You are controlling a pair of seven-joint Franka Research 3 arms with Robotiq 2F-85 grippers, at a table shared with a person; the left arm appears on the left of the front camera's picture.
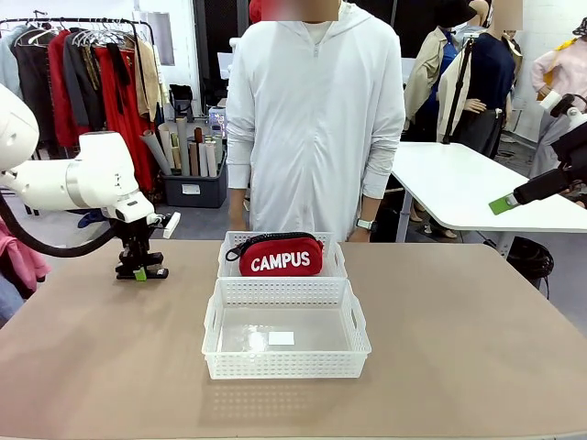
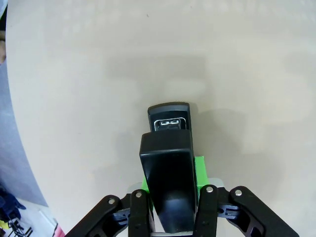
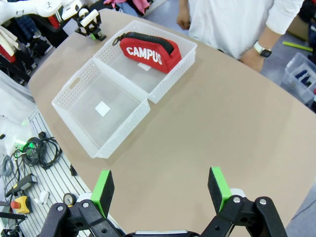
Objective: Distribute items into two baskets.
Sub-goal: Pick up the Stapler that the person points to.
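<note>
Lying in the far basket (image 1: 330, 261), the red pouch (image 1: 281, 256) is a soft, rounded case with white "CAMPUS" letters on its side and a black zip along the top. I count two items and two baskets. The second item is a black stapler (image 2: 170, 182), long and narrow, with smooth glossy plastic on top and a small metal part at its front end. It is on the tabletop (image 1: 459, 348) at the robot's left, well apart from the baskets, and the left gripper (image 1: 140, 271) is clamped on its sides from above, the green pads (image 2: 199, 170) pressing against it.

Both baskets are white plastic, rectangular, with lattice walls full of small holes and clear bottoms. They stand touching each other in the middle of the table. The near basket (image 1: 284, 365) has only a small white label on its bottom.

The right gripper (image 3: 161, 190) is raised over the right edge of the table with its jaws wide apart and nothing between them. The tabletop is matte and light brown.
</note>
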